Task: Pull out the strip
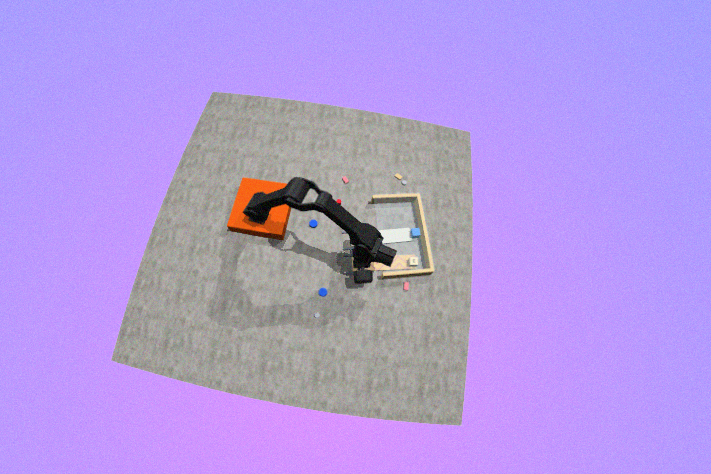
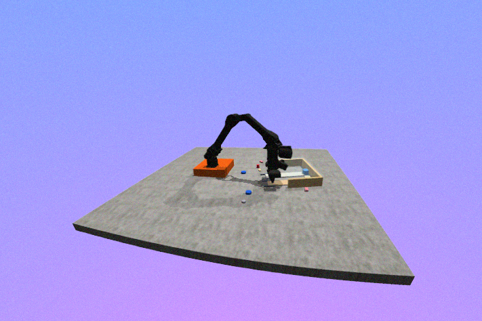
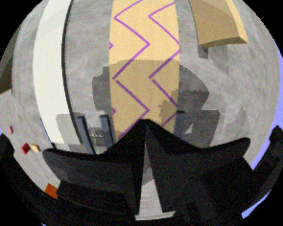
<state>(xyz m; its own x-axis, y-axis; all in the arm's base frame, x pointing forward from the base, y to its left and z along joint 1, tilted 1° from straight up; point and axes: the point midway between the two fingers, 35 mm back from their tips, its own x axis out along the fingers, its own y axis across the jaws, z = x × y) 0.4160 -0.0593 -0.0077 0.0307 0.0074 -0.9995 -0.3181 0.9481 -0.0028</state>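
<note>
Grey slab (image 1: 289,357): orange base (image 1: 258,215), wooden tray (image 1: 425,234), blue discs (image 1: 322,291).

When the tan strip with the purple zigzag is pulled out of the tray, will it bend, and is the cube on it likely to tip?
The tan strip looks flat and thin, lying straight on the tray floor, so it probably slides stiffly rather than folding. The labelled cube is small and squat, so it likely rides along; a sudden pull might shift it.
</note>
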